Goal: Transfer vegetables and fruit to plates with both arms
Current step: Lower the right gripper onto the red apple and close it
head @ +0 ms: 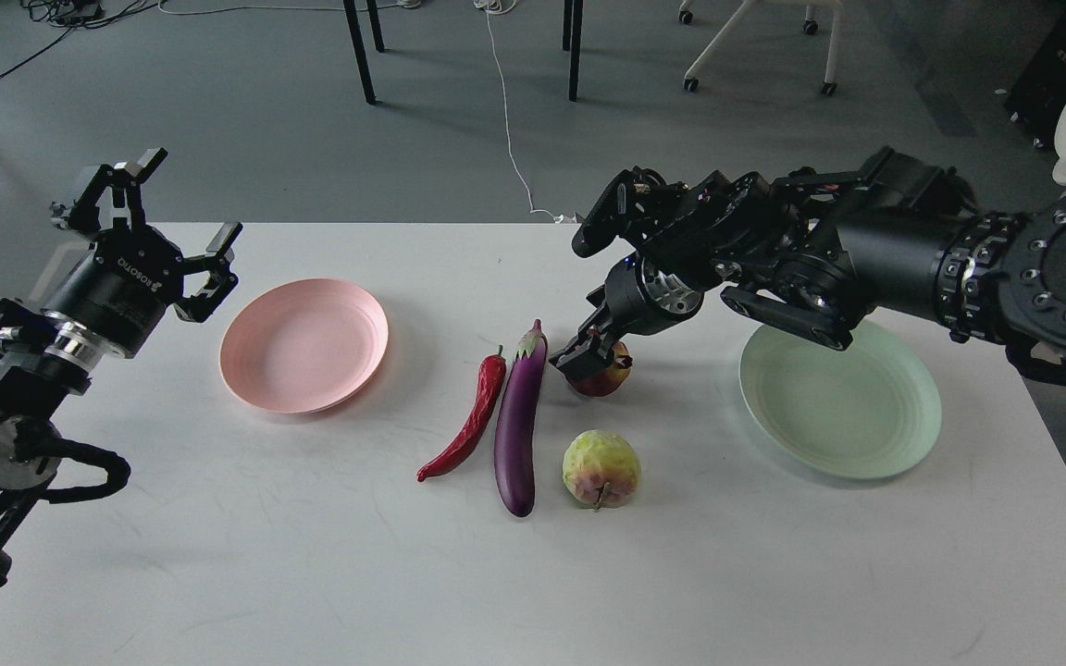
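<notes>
While the black two-finger right gripper (588, 356) sits low over the dark red pomegranate-like ball (602, 379), whether it grips is unclear. Just left lie the purple eggplant (518, 421) and glossy red chili (468, 421); the yellow-green lumpy fruit (601, 469) sits nearer. Spread wide and empty, the left gripper (149, 222) hovers left of the pale pink plate (303, 344); the mint green plate (840, 399) is right.

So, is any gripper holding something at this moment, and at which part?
The left gripper is open and empty. The right gripper is down on the pomegranate, over its upper left side; a closed grasp cannot be told.

Right gripper (586, 354) at pomegranate (609, 377); left gripper (152, 227) spread wide.
</notes>
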Robot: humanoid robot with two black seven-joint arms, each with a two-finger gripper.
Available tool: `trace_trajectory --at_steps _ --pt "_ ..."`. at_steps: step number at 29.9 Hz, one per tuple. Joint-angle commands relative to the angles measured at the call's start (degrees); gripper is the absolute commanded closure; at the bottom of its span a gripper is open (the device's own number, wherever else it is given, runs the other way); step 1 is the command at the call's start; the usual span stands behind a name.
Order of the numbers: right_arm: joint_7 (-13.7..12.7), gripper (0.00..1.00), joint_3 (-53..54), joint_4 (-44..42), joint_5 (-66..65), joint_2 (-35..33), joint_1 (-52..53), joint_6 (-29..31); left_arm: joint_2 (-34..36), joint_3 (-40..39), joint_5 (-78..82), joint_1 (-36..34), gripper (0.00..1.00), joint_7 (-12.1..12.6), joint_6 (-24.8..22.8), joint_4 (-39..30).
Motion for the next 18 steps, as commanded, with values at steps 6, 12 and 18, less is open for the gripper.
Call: trace_trajectory --at_steps 6,12,18 --pt "0.0 0.03 -0.93 -1.11 0.01 -0.01 -2.1 -1.77 0.25 -0.07 0.0 0.0 0.0 -0.06 -0.01 -0.21" --pt "0.0 0.15 -2.34 -1.46 0.36 -0.01 -2.98 -3.35 0.33 -0.59 0.0 0.09 0.0 -0.06 -0.01 -0.47" --pt "0.0 0.36 -5.06 -3.04 0.45 -0.01 -3.33 -3.35 0.68 -1.48 0.0 0.18 0.0 -0.06 -0.01 -0.47"
